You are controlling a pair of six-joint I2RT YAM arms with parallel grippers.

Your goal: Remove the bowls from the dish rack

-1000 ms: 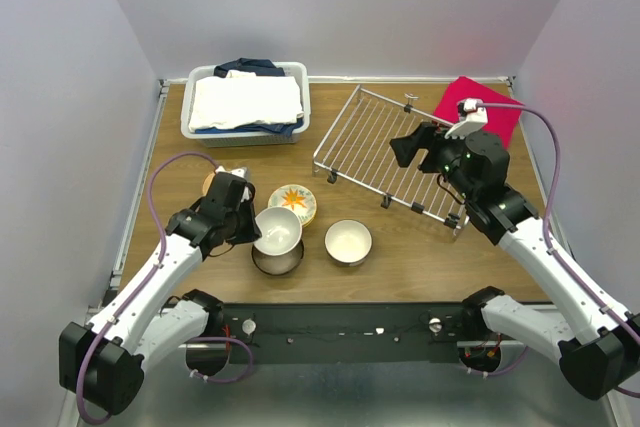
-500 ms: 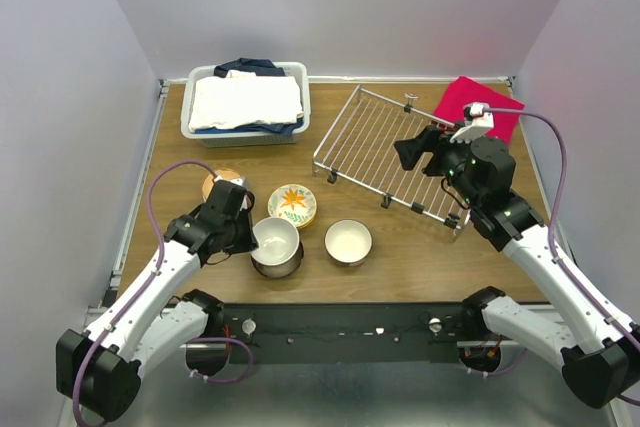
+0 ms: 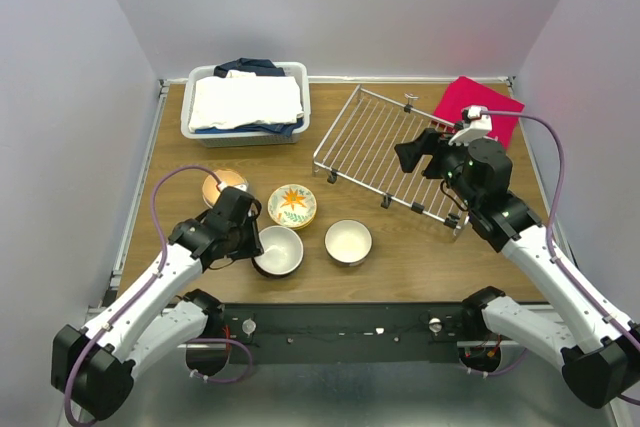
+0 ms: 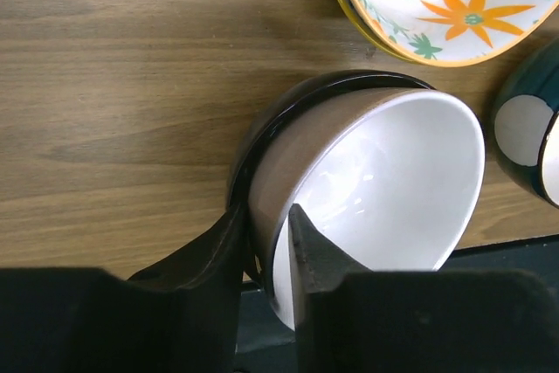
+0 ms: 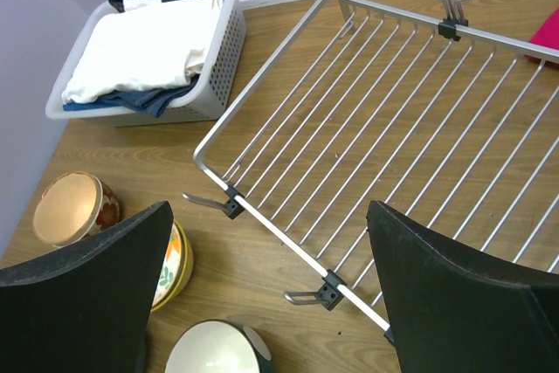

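Observation:
My left gripper [image 3: 252, 238] is opening at the near rim of a beige bowl [image 3: 281, 250] with a white inside; in the left wrist view [image 4: 266, 251] one finger is outside the wall and one inside. The beige bowl [image 4: 376, 181] sits tilted in a dark bowl [image 4: 288, 102]. A floral bowl stack [image 3: 292, 205], a teal bowl [image 3: 348, 242] and an orange-inside bowl [image 3: 222, 185] stand on the table. The silver dish rack [image 3: 385, 152] holds no bowls. My right gripper [image 3: 420, 147] is open and empty above the rack [image 5: 384, 128], its jaws wide [image 5: 271, 303].
A white bin [image 3: 245, 105] of folded cloth stands at the back left. A red cloth [image 3: 480, 107] lies behind the rack at the back right. The table's near edge runs just below the beige bowl.
My left gripper has lowered the beige bowl into the dark bowl and moved a little toward the near edge. My right gripper has barely moved over the rack.

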